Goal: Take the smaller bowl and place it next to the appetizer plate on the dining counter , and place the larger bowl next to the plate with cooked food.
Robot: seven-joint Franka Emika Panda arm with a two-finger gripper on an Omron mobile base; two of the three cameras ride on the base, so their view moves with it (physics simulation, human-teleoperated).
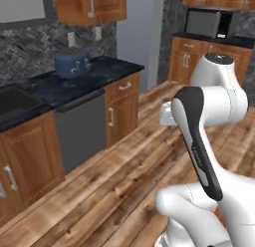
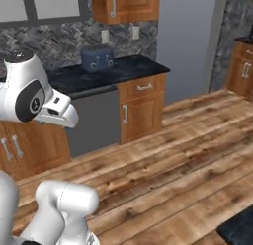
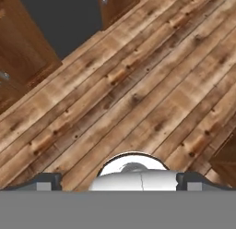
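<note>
Both bowls, the appetizer plate and the plate with cooked food are out of view. My gripper (image 3: 120, 183) points down at the bare wooden floor (image 3: 138, 99). It is open, its two dark fingertips (image 3: 46, 182) stand far apart and nothing is between them. The arm is folded high over the floor, with the hand (image 2: 60, 110) stretched toward the cabinets. A corner of a black stone top (image 2: 240, 229) shows at the lower right of the right base view. I cannot tell whether it is the dining counter.
A black countertop (image 1: 94, 76) on wooden cabinets runs along the left wall, with a blue toaster (image 1: 72, 65), a sink (image 1: 12, 102) and a grey dishwasher front (image 1: 82, 129). A microwave (image 1: 206, 23) stands on the far counter. Open wooden floor (image 2: 178, 160) lies ahead.
</note>
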